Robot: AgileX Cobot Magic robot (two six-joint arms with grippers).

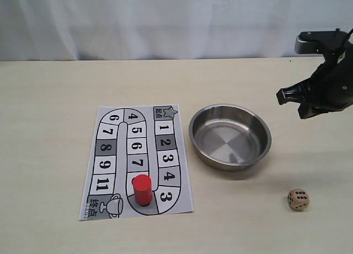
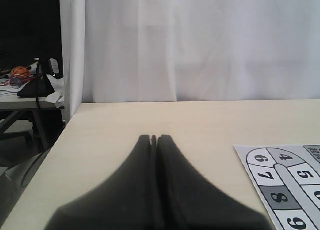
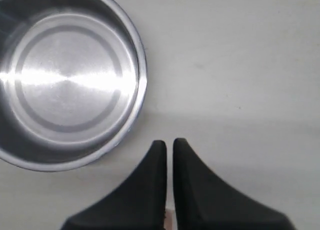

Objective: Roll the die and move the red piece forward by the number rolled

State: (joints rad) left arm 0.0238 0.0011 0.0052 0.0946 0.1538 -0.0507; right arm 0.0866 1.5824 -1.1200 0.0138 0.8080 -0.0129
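Both my right gripper (image 3: 166,143) and left gripper (image 2: 154,138) sit fingers-together, empty; the die (image 1: 298,199), near the bowl (image 1: 229,165), seems light, hard, slippery: I'd pinch opposite flat faces

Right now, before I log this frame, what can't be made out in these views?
Number under the red piece: exterior view, the piece covers it.
Top face of the die: right wrist view, my fingers hide most of it; absent from the left wrist view.
Game board: left wrist view, frame edge cuts most off.
Steel bowl: right wrist view, frame edge cuts part off.
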